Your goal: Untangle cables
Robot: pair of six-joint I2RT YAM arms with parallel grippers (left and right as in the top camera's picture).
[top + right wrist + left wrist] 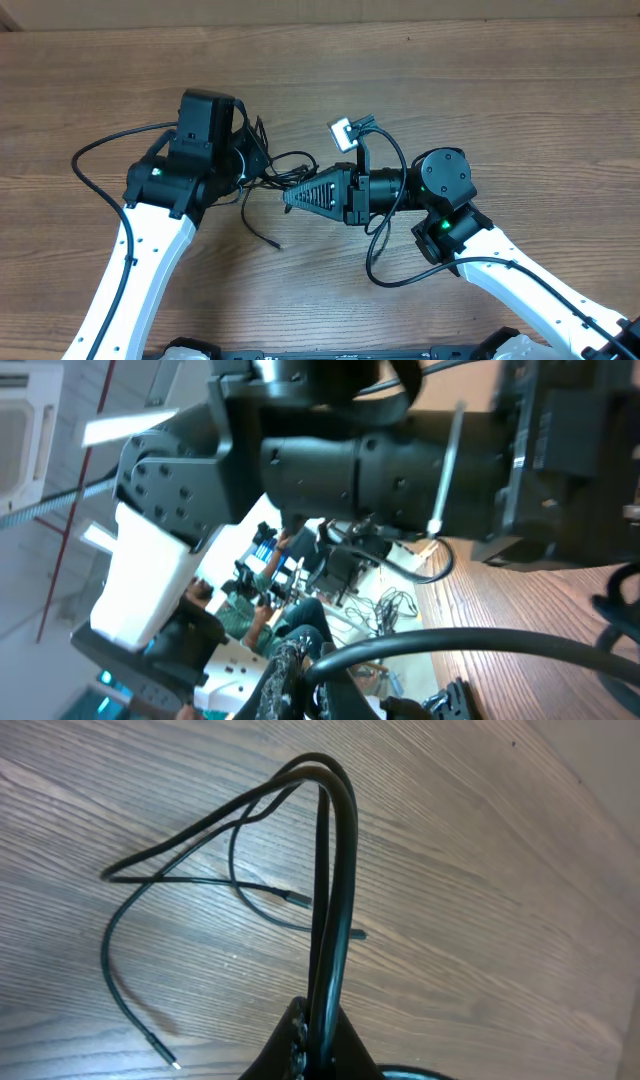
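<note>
The cables (272, 175) are thin black cords bunched above the wooden table (480, 90) between my two grippers. One loose end trails toward the front (262, 235). My left gripper (250, 162) is shut on the cables; in the left wrist view (325, 1025) they rise from the jaws in a tall loop (330, 840) and drop to the left. Three plug ends (298, 899) (160, 1055) hang above the wood. My right gripper (291, 197) points left and is shut on a cable (480, 642), which runs left from its jaws (310, 685).
Thick arm wires loop out at the left (100, 150) and at the right front (385, 270). The right wrist camera (343, 132) sticks up behind the right gripper. The left arm (330, 460) fills the upper part of the right wrist view.
</note>
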